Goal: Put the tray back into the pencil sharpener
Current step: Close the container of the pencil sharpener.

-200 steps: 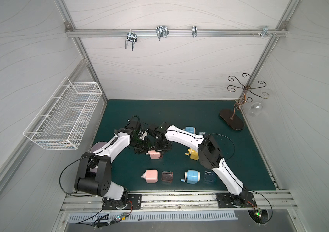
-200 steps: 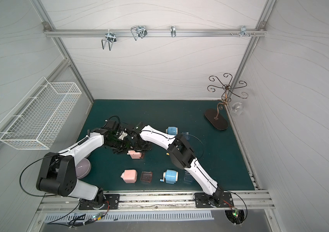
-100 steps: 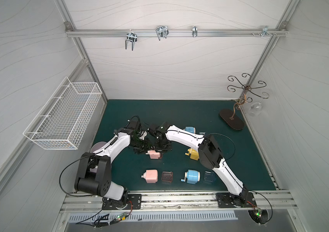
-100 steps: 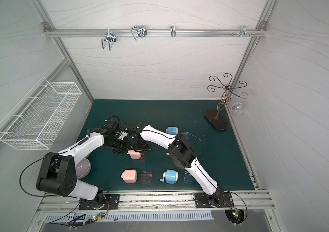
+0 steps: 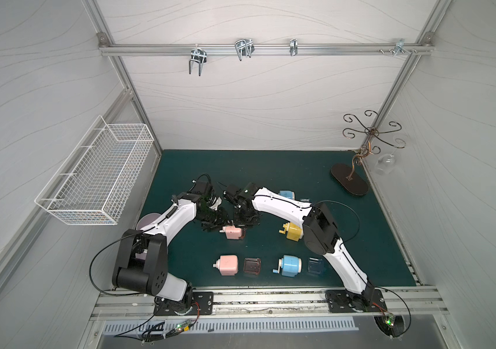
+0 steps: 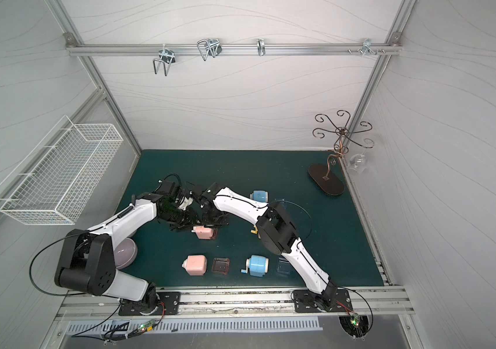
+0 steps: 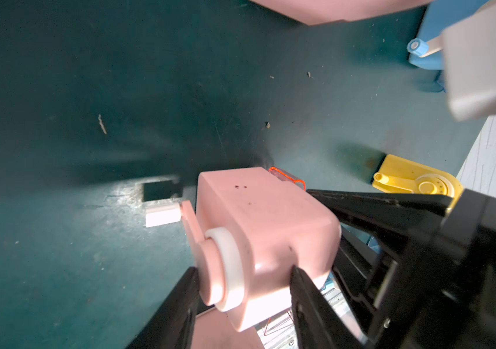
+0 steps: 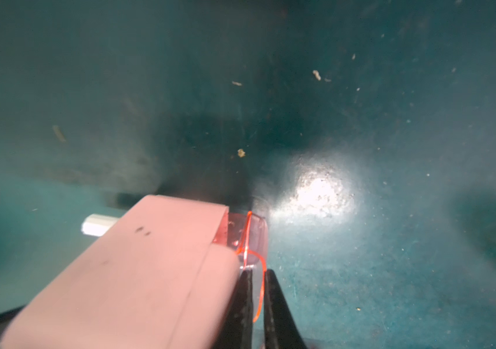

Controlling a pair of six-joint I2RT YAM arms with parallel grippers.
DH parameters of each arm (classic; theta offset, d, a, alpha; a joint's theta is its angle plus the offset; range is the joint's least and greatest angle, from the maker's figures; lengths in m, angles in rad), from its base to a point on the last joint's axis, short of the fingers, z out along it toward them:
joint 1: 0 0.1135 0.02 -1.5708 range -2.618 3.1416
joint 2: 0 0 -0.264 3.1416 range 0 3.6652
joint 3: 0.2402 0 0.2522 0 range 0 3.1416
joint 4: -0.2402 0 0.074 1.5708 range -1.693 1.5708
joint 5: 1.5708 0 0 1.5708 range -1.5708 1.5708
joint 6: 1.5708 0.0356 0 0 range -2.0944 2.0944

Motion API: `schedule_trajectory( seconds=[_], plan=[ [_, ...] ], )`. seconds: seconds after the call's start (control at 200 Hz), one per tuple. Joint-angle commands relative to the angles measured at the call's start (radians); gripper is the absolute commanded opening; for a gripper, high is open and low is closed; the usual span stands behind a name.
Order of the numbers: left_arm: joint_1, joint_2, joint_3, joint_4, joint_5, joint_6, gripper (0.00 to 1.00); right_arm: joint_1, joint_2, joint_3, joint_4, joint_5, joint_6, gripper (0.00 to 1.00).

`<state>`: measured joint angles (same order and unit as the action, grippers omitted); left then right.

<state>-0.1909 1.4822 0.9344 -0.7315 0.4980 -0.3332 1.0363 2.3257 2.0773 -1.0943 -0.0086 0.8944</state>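
Our left gripper clamps the pink pencil sharpener at its crank end. Our right gripper pinches the translucent red tray, which protrudes slightly from it.

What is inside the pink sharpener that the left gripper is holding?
A clear red tray sits partly inside the pink sharpener; its outer end sticks out, pinched by the right gripper. The pink shell hides the inserted part, so its depth is unseen.

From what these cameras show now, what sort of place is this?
Probably a robot test cell: white panels on an aluminium frame, two arms bolted to a rail, and pencil sharpeners laid out on a green mat.
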Motion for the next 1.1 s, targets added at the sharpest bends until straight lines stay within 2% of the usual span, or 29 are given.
schedule_trajectory(
  seconds=[0.0, 0.425, 0.675, 0.921, 0.996, 1.096],
  plan=[
    [-0.013, 0.021, 0.006, -0.002, -0.008, 0.008, 0.51, -0.001, -0.061, -0.009, 0.054, -0.02, 0.009, 0.13],
    [-0.013, 0.023, 0.006, -0.002, -0.009, 0.006, 0.51, -0.021, -0.179, -0.085, 0.054, 0.001, 0.005, 0.14],
    [-0.013, 0.024, 0.006, -0.003, -0.009, 0.006, 0.51, -0.057, -0.286, -0.263, 0.108, -0.003, 0.007, 0.13],
    [-0.014, 0.023, 0.006, -0.003, -0.01, 0.006, 0.51, -0.076, -0.314, -0.459, 0.281, -0.07, -0.003, 0.05],
    [-0.014, 0.023, 0.006, -0.004, -0.01, 0.006, 0.51, -0.076, -0.302, -0.483, 0.309, -0.08, 0.001, 0.0],
    [-0.013, 0.024, 0.005, -0.003, -0.009, 0.006, 0.51, -0.078, -0.269, -0.483, 0.32, -0.09, 0.003, 0.0]
  ],
)
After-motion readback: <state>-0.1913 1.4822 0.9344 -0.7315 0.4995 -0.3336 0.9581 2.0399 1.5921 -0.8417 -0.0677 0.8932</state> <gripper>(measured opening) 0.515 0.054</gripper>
